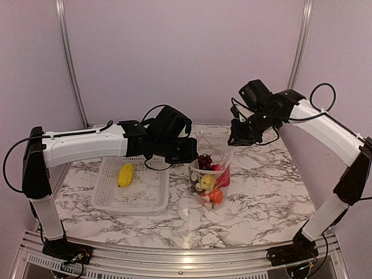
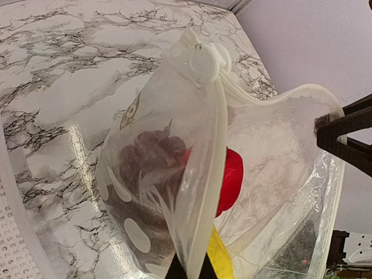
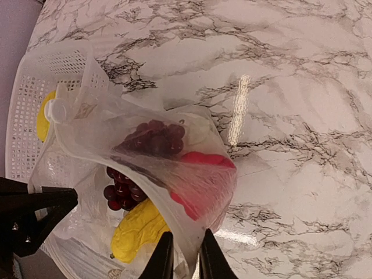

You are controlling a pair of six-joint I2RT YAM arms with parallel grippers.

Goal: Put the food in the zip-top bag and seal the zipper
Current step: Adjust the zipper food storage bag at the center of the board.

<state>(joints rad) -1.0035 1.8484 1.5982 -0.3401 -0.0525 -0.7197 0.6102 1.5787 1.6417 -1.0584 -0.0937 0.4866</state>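
Reaching inward, left gripper, right gripper pinch bag.

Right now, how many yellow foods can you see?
2. One yellow piece lies in the white basket; a second yellow piece is inside the zip-top bag. More could be hidden in the bag.
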